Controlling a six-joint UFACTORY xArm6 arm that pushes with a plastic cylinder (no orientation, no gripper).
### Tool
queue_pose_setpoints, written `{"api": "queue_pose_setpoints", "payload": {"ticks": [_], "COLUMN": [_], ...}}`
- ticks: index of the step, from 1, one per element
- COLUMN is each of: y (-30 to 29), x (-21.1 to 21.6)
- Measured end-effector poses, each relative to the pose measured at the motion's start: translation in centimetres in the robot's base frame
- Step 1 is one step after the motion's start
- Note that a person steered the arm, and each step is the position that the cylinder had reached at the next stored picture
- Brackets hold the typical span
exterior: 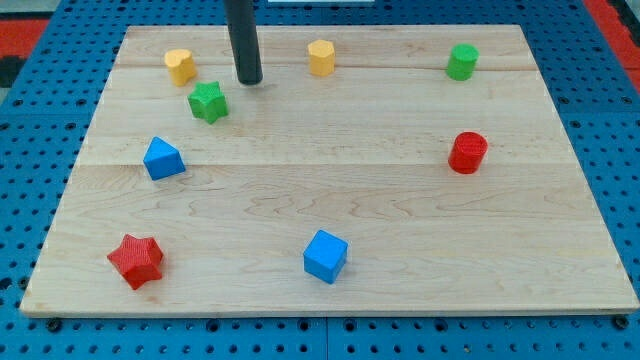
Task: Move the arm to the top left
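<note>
Overhead, we look down on a pale wooden counter [330, 200] resting on a blue pegboard [620, 120]. Our landmark is the green star block [208, 101], which sits toward the view's top left.

Our tool is a plain dark rod with no jaws, so it cannot open or close and it has hold of nothing. Our tip [249, 81] rests on the counter just up and to the right of the green star, close but apart from it, touching no block.

The task's thing is the arm itself, and we judge it has only a short way to go, since the top left corner lies up and to the left of the green star. The rod looks stiff and slides at one height, so nothing needs to be taken hold of. The small blocks look light and would likely skid if nudged, so the path past them deserves care.

We count eight blocks:
- Two yellow: one [180, 66] up and left of the green star, one [321, 57] up and right of it.
- Two green: the star, and a cylinder [462, 62] far to its right.
- Two red: a cylinder [467, 152] far right and slightly below, a star [136, 260] well below.
- Two blue: a wedge-like block [163, 159] just below and left, a cube [325, 256] below and right.
</note>
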State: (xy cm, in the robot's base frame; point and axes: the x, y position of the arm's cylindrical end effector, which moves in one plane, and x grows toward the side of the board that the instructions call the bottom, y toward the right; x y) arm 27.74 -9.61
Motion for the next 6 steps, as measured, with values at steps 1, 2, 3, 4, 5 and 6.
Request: {"api": "queue_pose_setpoints", "payload": {"ticks": [1, 2, 3, 4, 5, 6], "y": [-1.4, -7.7, -15.1, -18.5, -18.4, -16.8], "x": [-5.8, -6.5, -6.5, -6.5, -6.5, -6.4]}}
